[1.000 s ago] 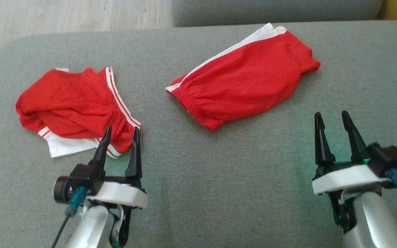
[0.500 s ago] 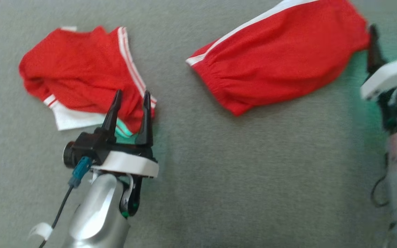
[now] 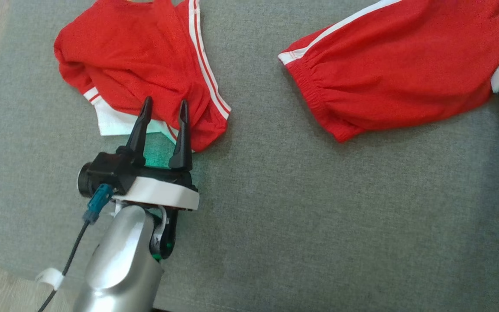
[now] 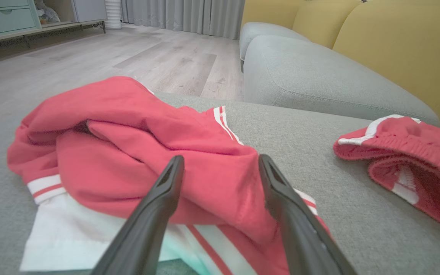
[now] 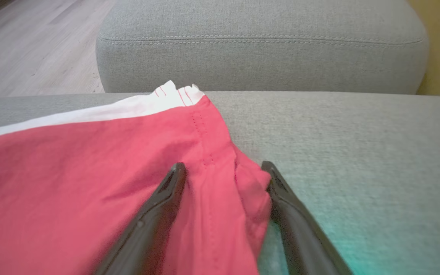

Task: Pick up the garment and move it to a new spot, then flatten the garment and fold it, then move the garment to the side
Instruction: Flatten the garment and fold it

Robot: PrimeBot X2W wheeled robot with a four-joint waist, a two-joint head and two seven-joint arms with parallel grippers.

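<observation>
Crumpled red garment, trimmed with white stripes and a white panel, lies bunched at the left end of a grey cushion, close to that cushion's left edge. Left gripper is positioned at the garment's near edge with both dark fingers spread wide and nothing held; in the head view the fingertips overlap the red cloth and the white panel, but contact cannot be confirmed. In the left wrist view the fabric sits piled in loose folds directly ahead of the fingers. A second item, red shorts with a white side stripe and a gathered elastic waistband, lies fairly flat on the same cushion to the right, well apart from the first garment. Right gripper is at the far right corner of the shorts; its fingers stand wide apart, astride that corner, with cloth between them but not clamped. A green glow falls on the cushion near each gripper. Beyond the cushion are a second grey cushion, a yellow backrest and a wooden floor.
</observation>
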